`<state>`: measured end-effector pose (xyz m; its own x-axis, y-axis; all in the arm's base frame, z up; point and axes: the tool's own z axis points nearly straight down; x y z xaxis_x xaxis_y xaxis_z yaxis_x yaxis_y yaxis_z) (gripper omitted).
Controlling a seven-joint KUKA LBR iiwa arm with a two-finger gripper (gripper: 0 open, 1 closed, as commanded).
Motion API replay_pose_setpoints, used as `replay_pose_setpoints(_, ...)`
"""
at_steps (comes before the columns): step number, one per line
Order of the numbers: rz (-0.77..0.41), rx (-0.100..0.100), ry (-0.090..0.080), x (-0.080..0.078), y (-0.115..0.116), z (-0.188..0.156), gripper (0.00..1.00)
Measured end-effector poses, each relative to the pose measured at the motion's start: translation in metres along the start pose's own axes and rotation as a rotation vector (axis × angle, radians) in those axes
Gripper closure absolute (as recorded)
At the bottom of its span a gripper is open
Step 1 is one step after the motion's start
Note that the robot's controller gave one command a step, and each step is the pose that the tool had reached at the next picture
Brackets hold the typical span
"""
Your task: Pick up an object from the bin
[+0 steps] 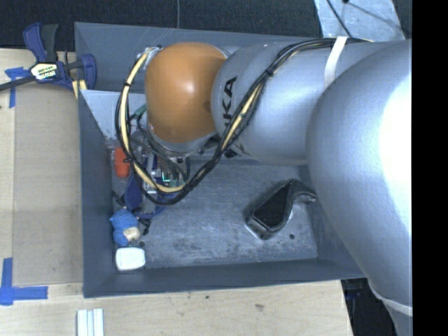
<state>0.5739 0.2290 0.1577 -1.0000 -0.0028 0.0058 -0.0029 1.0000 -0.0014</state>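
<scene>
Honestly can't tell if the pincer (162, 176) is open or clamped under that orange cover (180, 89), but it's down by the bin's (210, 229) left wall near the orange bit (121, 165), blue lump (124, 222) and white block (130, 259), so I'd close gently, clear of the wall.

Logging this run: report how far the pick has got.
Done: the arm is inside the bin, gripper low at its left wall. In hand: it hangs by a small orange piece and blue lump; no grasp is visible. Left: gripping and lifting one thing out.
</scene>
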Motion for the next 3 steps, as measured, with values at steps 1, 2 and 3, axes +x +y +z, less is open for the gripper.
replay_pose_setpoints(1,-0.427,-0.001,-0.003,-0.006,0.008,0.087,0.0)
replay_pose_setpoints(2,-0.426,0.004,-0.007,-0.01,0.005,0.083,1.0)
replay_pose_setpoints(3,-0.443,0.0,-0.017,0.011,-0.04,-0.064,1.0)
